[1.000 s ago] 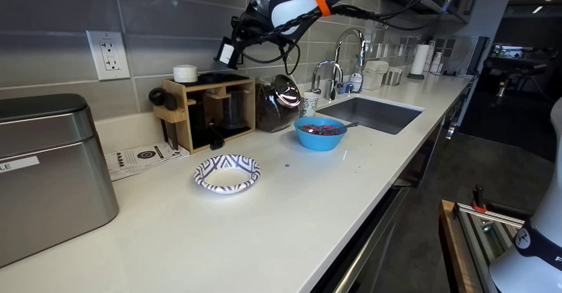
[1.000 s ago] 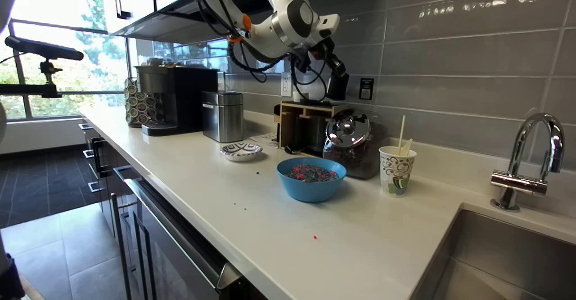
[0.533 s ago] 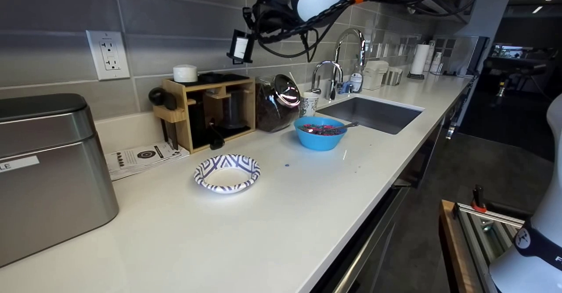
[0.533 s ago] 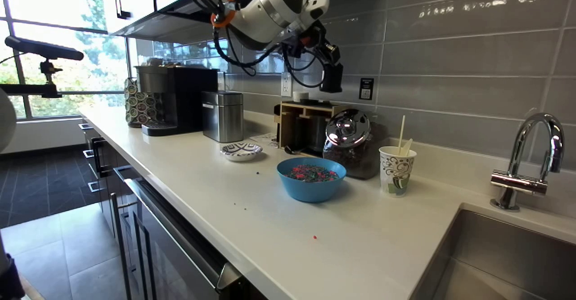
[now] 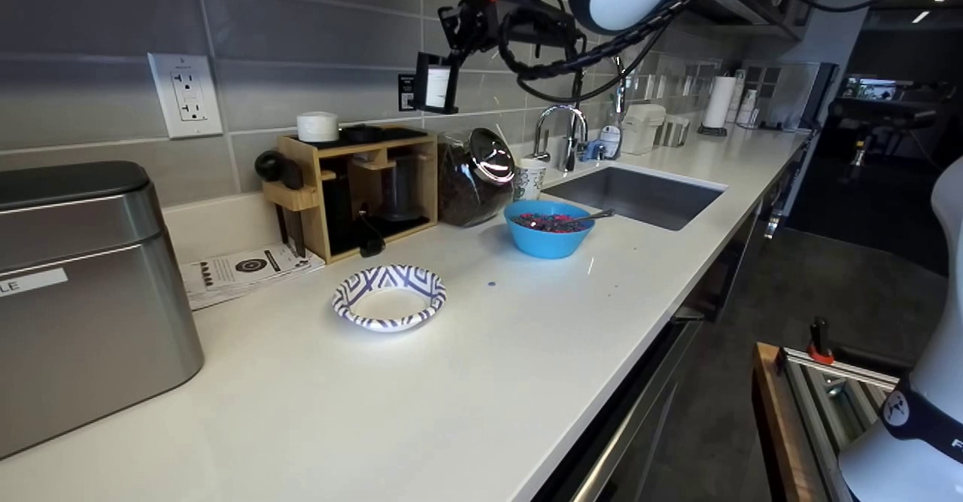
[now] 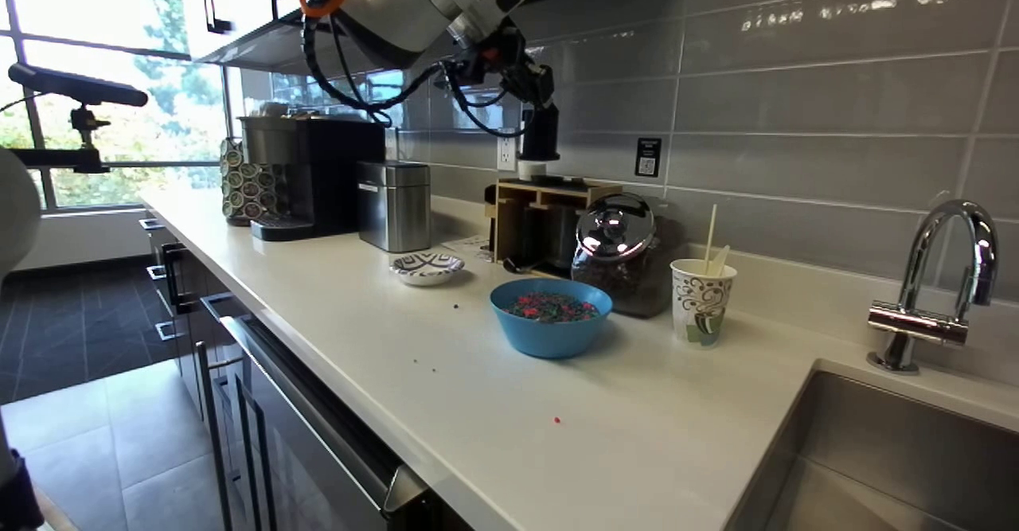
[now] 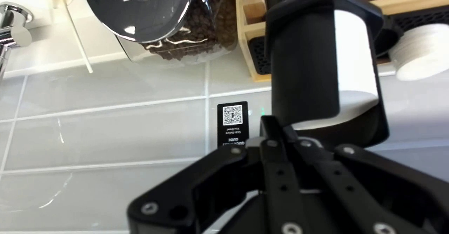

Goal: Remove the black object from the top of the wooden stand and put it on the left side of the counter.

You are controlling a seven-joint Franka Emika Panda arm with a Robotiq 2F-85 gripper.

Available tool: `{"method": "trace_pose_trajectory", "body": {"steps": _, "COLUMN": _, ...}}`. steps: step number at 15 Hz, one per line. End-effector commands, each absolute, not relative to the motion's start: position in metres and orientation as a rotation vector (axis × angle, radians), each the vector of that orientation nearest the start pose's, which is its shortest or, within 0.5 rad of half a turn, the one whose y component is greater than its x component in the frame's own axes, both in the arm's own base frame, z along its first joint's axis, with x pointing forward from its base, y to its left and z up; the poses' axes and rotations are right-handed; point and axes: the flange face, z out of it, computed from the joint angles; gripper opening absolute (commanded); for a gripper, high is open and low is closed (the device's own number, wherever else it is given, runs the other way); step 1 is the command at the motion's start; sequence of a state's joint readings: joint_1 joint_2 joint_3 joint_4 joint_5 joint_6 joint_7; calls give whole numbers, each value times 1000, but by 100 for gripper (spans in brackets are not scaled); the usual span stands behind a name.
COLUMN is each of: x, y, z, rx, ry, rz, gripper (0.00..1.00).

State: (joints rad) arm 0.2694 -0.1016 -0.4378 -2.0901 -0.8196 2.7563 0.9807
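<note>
Currently, the pincer (image 7: 279, 127) pinches the black object (image 7: 305, 69) by its upper edge; the object hangs below, long axis near upright, higher than and apart from the wooden stand (image 5: 310, 166). Probable next move: traverse left of the stand, lower to the counter (image 5: 376, 397).

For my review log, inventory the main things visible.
Black object: 1, black and white, in gripper
Wooden stand: 1, brown, on counter
Counter: 1, off-white, under stand
Metal box: 1, grey, on counter
Coffee machine: 1, black, on counter
Patterned bowl: 1, white, on counter
Deep bowl: 1, blue, on counter
Jar: 1, clear, beside stand
Sink: 1, grey, in counter
Cup: 1, white, near sink
Arm: 1, white, above counter
Gripper: 1, black, on arm
</note>
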Motion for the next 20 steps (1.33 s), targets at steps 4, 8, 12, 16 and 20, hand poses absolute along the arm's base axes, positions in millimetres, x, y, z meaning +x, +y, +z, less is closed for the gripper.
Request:
{"method": "trace_pose_trajectory", "body": {"steps": 4, "x": 519, "y": 4, "z": 533, "rx": -2955, "ry": 436, "rz": -1406, "gripper": 0}}
{"method": "trace_pose_trajectory", "body": {"steps": 8, "x": 521, "y": 63, "z": 523, "rx": -2960, "ry": 226, "rz": -1428, "gripper": 0}}
{"method": "trace_pose_trajectory", "body": {"steps": 12, "x": 526, "y": 120, "z": 511, "rx": -2959, "ry": 32, "rz": -1451, "gripper": 0}}
{"method": "trace_pose_trajectory", "body": {"steps": 16, "x": 538, "y": 165, "z": 488, "rx": -2951, "ry": -99, "rz": -1462, "gripper": 0}}
{"method": "trace_pose_trajectory", "body": {"steps": 20, "x": 553, "y": 192, "z": 461, "rx": -2925, "ry": -136, "rz": -1437, "gripper": 0}}
